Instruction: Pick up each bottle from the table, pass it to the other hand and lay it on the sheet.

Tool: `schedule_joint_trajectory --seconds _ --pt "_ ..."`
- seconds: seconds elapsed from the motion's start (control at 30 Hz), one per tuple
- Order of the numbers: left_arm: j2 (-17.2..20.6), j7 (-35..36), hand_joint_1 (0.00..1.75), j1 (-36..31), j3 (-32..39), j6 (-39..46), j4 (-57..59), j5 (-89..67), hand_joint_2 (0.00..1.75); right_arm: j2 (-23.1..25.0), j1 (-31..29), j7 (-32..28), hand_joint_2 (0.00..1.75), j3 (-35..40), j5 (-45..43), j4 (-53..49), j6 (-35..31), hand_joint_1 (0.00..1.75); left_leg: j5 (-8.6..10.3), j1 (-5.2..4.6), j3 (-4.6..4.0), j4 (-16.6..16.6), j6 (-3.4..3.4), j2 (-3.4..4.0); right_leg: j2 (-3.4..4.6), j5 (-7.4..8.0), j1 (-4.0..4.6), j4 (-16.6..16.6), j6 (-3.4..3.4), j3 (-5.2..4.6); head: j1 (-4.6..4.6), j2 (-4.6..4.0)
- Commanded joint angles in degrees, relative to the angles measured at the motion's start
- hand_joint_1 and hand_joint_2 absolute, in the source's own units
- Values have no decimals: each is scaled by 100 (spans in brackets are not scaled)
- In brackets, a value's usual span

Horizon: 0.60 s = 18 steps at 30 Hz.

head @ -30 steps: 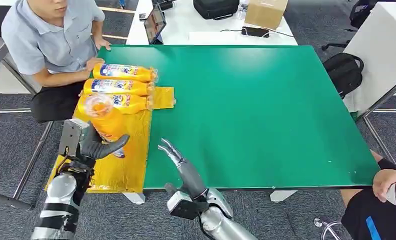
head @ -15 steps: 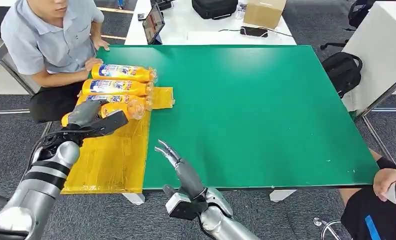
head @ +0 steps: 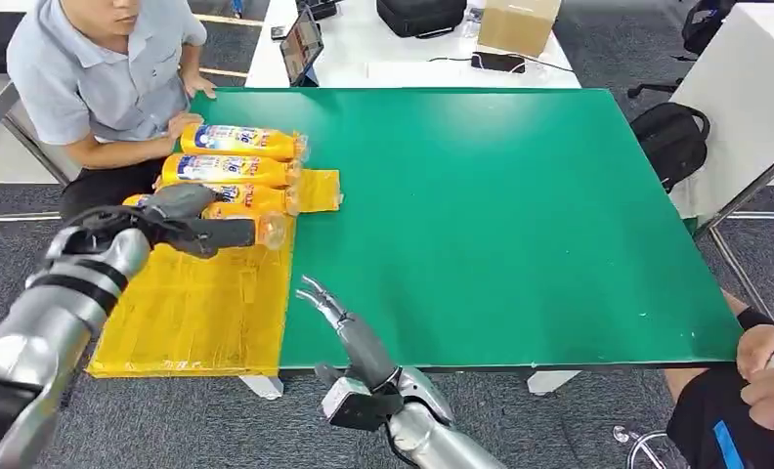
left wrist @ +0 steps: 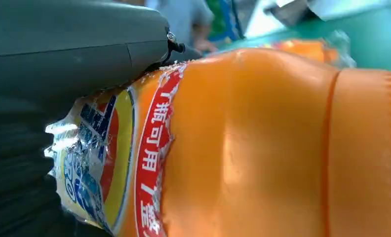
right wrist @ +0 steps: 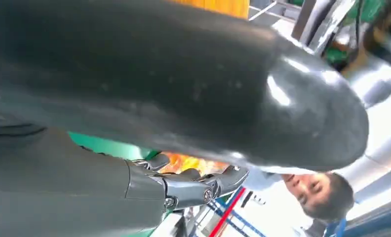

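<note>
My left hand (head: 173, 217) grips an orange bottle (head: 256, 228) and holds it lying sideways low over the far end of the yellow sheet (head: 197, 313), cap end pointing right. Up close in the left wrist view the held bottle (left wrist: 262, 148) sits against my thumb (left wrist: 75, 54). Three more orange bottles lie side by side beyond it: one (head: 251, 143) on the green table (head: 520, 215), one (head: 229, 170) at the sheet's far edge, one (head: 251, 199) right behind the held bottle. My right hand (head: 349, 327) hovers open over the table's near edge, fingers (right wrist: 193, 185) spread, holding nothing.
A person in a grey shirt (head: 100, 78) sits at the table's far left corner, one hand beside the farthest bottle. Another person's hands (head: 769, 376) are at the near right corner. A white table behind carries a cardboard box (head: 520, 24), a bag and a tablet.
My left arm has swung the bottle from upright near the sheet's middle down to horizontal at the sheet's far end, next to the lying bottles. My right hand barely moved.
</note>
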Motion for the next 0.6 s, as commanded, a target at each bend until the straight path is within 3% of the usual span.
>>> schedule_joint_trajectory --seconds 0.03,0.23,0.37,0.4,0.53,0.57,0.6 --pt "-422 -323 175 -767 -952 -682 1592 281 175 -39 -309 -190 0 394 -108 309 148 0 -8 0 27 -5 10 -4 -13 -10 5 -7 -17 31 2 0" --pt "-559 -313 175 -509 -1228 -641 1775 438 175 -40 -318 -190 0 502 -255 23 226 0 -4 -2 12 -2 6 0 -7 -5 2 -1 -10 8 2 0" --pt "-505 -125 175 -405 -1165 -791 1898 803 175 13 -236 -190 0 253 -432 -410 649 0 -4 0 7 0 7 6 -1 -3 4 1 -10 3 2 0" --pt "-500 -71 159 -367 -1138 -812 1931 872 175 45 -246 -190 0 237 -430 -397 746 0 -8 1 16 1 10 8 -1 -6 6 0 -14 13 4 0" --pt "-500 -43 157 -335 -1113 -799 1942 908 175 60 -248 -190 0 231 -421 -380 765 0 -4 2 9 -3 5 7 1 -2 5 -2 -10 5 7 0" --pt "-515 -15 138 -278 -1098 -764 1947 937 175 67 -242 -190 0 236 -406 -385 767 0 -6 1 19 -5 8 6 -3 -6 6 -3 -15 16 2 0" --pt "-523 25 80 -255 -1071 -768 1959 986 175 63 -234 -190 0 236 -397 -396 778 0 -4 -2 12 -4 6 5 -2 -4 1 0 -11 8 4 0"
